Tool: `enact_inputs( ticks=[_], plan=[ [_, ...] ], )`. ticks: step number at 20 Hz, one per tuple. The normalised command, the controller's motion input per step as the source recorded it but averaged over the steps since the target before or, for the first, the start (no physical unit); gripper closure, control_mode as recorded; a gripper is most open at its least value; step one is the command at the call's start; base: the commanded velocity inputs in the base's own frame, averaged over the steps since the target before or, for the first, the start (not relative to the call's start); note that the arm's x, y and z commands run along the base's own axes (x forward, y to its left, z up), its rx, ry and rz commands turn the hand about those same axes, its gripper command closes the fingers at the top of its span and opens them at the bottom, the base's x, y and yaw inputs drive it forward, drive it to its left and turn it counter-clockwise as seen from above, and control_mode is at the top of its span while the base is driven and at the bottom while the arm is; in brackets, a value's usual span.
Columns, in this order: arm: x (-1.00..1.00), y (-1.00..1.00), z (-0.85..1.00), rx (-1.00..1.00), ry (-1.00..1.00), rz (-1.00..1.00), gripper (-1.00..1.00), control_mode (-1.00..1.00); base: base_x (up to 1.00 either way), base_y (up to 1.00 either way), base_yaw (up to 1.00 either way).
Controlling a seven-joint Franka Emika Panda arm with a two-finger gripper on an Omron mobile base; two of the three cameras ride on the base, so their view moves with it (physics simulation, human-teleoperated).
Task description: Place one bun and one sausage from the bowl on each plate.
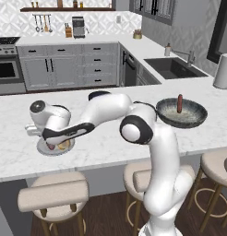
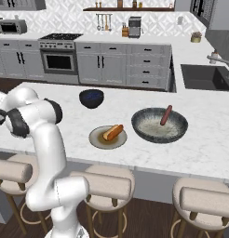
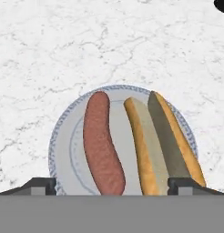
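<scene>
My gripper hangs open just above the light grey plate, its fingertips set wide apart. On that plate a reddish sausage lies next to a split bun. From the left base view the arm reaches left over this plate. The wide grey bowl holds one sausage leaning on its rim; the bowl and sausage also show at the right. The tan-centred plate carries a bun.
A small dark navy bowl stands behind the tan-centred plate. A paper towel roll is at the counter's far right. Stools line the near edge. The sink lies beyond the counter.
</scene>
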Motion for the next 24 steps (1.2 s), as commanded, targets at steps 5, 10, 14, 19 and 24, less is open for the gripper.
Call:
enact_inputs(
  ticks=[5,10,14,19,24],
  plan=[
    [-0.84,-0.9,1.0,0.1,-0.08,-0.13,-1.0,-1.0,0.0,0.0,0.0],
    [-0.92,-1.0,0.99,0.1,0.0,-0.09,-1.0,-1.0,0.0,0.0,0.0],
    [-0.52,-1.0,1.0,0.19,0.04,-0.06,-1.0,-1.0,0.0,0.0,0.0],
    [-0.18,-1.0,0.95,0.16,0.1,-0.03,-1.0,-1.0,0.0,0.0,0.0],
    [0.0,-1.0,0.81,0.13,0.12,-0.03,-1.0,-1.0,0.0,0.0,0.0]
  ],
)
